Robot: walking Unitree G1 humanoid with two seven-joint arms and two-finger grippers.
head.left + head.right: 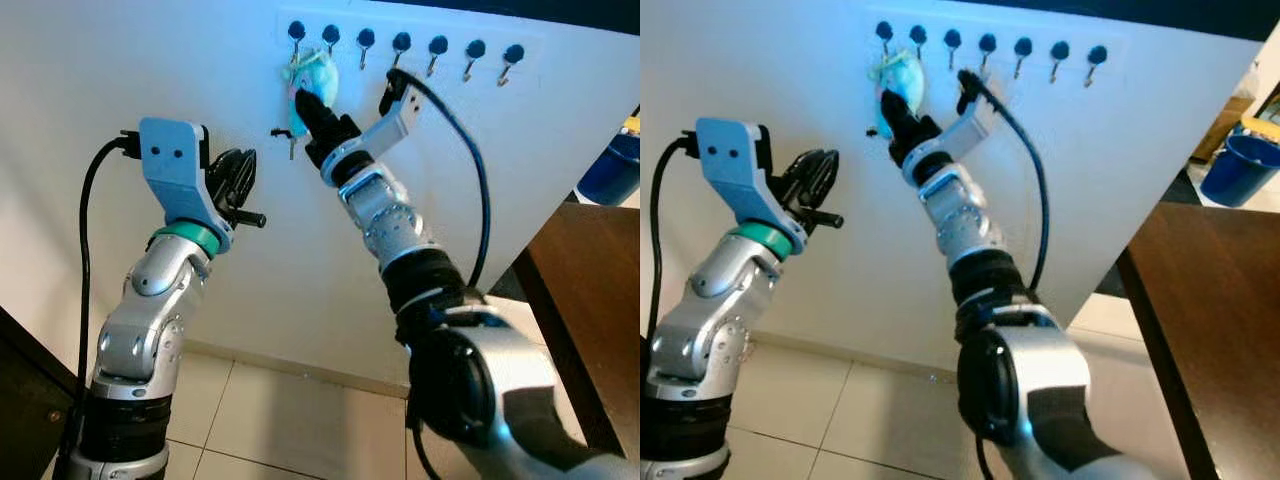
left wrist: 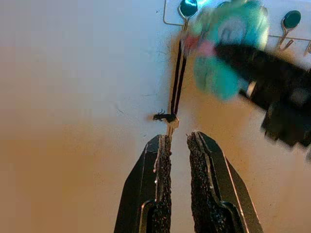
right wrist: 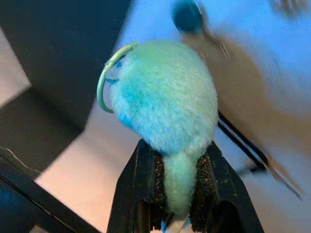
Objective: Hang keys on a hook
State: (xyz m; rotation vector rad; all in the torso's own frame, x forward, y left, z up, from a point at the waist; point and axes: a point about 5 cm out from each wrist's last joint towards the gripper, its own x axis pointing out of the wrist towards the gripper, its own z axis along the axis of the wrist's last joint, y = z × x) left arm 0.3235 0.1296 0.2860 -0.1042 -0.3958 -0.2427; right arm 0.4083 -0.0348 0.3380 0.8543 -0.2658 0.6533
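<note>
R gripper (image 1: 303,104) is up at the wall, its black fingers pinched on a fuzzy teal plush keychain (image 3: 167,97) by the leftmost hooks of the hook row (image 1: 401,42). Thin black cord (image 2: 176,77) hangs from one hook w/ a small key (image 1: 292,149). L gripper (image 2: 179,141) sits below, ribbed pads slightly apart, gripping nothing.

Plush keychain (image 1: 312,80) under hooks (image 1: 401,43), left end.
</note>
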